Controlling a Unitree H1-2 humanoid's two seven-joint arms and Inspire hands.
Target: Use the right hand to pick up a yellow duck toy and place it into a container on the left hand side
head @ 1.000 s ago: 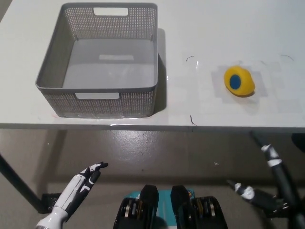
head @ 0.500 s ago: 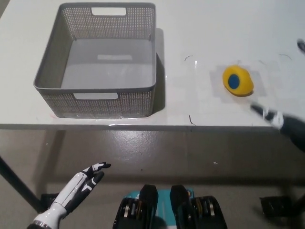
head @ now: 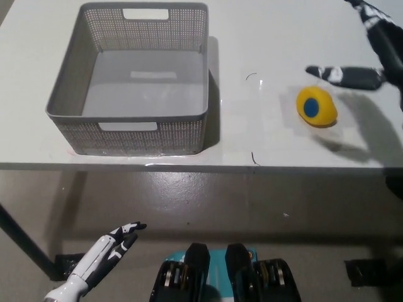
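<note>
The yellow duck toy [head: 316, 107], with a blue round patch facing up, lies on the white table [head: 264, 132] at the right. My black right hand [head: 368, 50] hovers above the table just behind and to the right of the duck, fingers spread, one finger [head: 334, 73] reaching out over the duck's far side. It holds nothing. The grey mesh basket [head: 75, 82] stands on the table's left part and is empty. My white left hand [head: 110, 246] rests low at the lower left, below the table edge, fingers extended.
The table's front edge runs across the picture below the basket and duck. Beneath it shows grey floor with a dark table leg [head: 19, 242] at the left. Bare tabletop lies between basket and duck.
My right hand rose from below the table's front edge at the lower right to above the table behind the duck. The duck, basket and left hand stayed where they were.
</note>
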